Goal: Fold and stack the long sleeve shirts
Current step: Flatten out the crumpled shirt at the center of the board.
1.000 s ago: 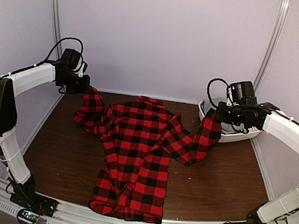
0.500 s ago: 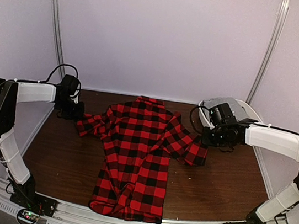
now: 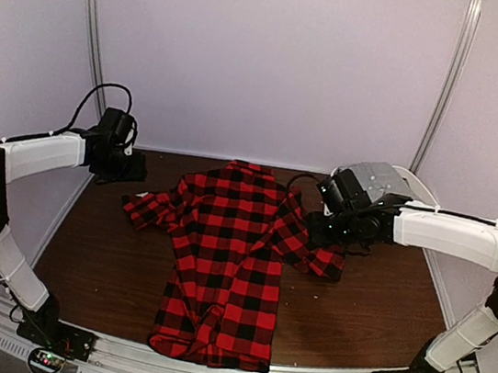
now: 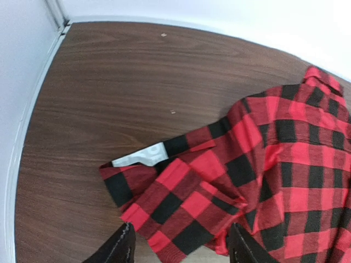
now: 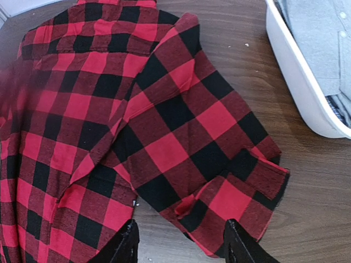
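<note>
Lying flat on the brown table (image 3: 373, 297), the red-and-black checked shirt (image 3: 224, 266) has its collar toward the far edge and its hem at the near edge. One sleeve (image 4: 181, 203) is bunched toward the left edge. The other sleeve (image 5: 186, 137) lies folded near the white bin (image 5: 299, 87) in the far right corner, which holds a grey garment (image 5: 323, 38). The left gripper (image 4: 184, 252) hovers above the bunched sleeve, fingers spread apart, gripping nothing. The right gripper (image 5: 181, 246) hangs over the folded sleeve, likewise spread and empty
</note>
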Controlling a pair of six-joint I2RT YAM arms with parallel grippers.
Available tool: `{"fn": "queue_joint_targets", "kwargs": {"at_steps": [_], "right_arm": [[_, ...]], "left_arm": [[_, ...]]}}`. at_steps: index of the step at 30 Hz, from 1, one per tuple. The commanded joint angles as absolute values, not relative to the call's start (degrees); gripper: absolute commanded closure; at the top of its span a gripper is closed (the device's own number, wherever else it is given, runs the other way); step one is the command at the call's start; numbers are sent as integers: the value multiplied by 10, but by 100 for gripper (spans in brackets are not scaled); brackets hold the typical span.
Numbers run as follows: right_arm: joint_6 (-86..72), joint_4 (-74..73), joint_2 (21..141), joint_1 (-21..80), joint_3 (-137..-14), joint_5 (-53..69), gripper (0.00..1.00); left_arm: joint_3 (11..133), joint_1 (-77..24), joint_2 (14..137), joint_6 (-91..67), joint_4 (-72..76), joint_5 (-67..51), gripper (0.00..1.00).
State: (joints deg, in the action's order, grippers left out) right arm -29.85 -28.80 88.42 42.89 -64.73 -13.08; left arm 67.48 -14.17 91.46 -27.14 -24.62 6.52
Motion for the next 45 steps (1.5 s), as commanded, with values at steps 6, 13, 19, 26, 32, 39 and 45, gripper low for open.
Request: {"fn": "queue_joint_targets", "kwargs": {"at_steps": [6,13,19,26,32,39,45], "right_arm": [[-330,-261,1026,486,-742,-107,47],[-349,-278,1128,551,-839,-108,47],[-379,-266,1171,563,-864,-101,46],[-411,-226,1173,537,-852,-97,43],[-436,-165,1170,503,-816,-59,43],[-459,-129,1168,487,-793,-30,43],[-472,-110,1177,479,-783,-17,44]], "left_arm": [[586,-228,877,-360,-150,-53,43],[513,-250,902,-394,-95,-73,47],[499,-250,940,-415,-55,-69,49],[516,-250,984,-423,-42,-50,51],[521,-250,996,-435,-45,-9,55],[540,-250,1016,-434,-45,18,59],[561,-249,1033,-430,-53,26,68]]}}
